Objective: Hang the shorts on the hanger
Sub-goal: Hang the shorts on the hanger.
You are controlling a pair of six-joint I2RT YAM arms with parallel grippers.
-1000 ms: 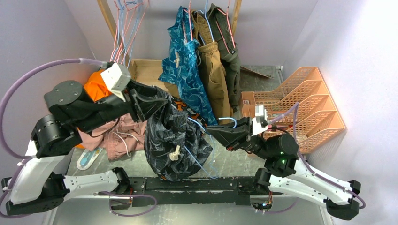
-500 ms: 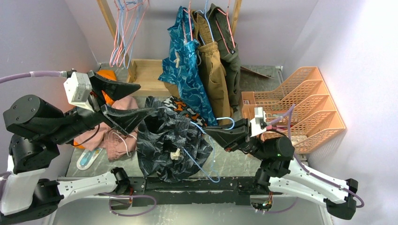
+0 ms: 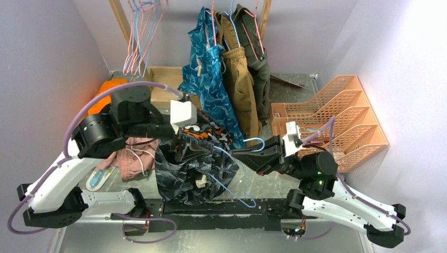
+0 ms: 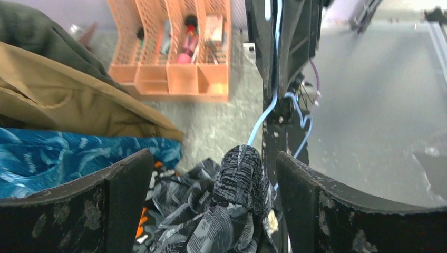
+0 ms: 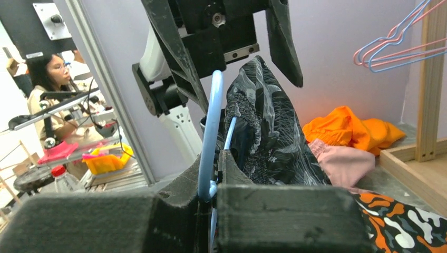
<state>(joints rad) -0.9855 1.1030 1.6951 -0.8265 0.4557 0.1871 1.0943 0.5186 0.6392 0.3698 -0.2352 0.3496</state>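
Near the middle of the bench (image 3: 258, 182), the shorts (image 3: 192, 168) sit bunched between the two arms, with the hanger (image 5: 211, 121) run into them from the right. The right claw (image 5: 212, 171) is clamped shut on the blue wire, holding it out towards the left arm. The left claw (image 4: 213, 158) stands wide open, one finger on either side of a raised ridge of fabric without gripping it. The wire enters the cloth just behind that ridge.

By my reading, the step in hand is working the shorts along the hanger. The next move calls for the left claw to close on that ridge and draw it further over the wire while the right holds steady.

The left end of the hanger is buried in the folds, so I cannot tell how far the cloth sits on it, nor whether the shorts' lower edge rests on the bench. From above, the left fingers show beside the wrist.
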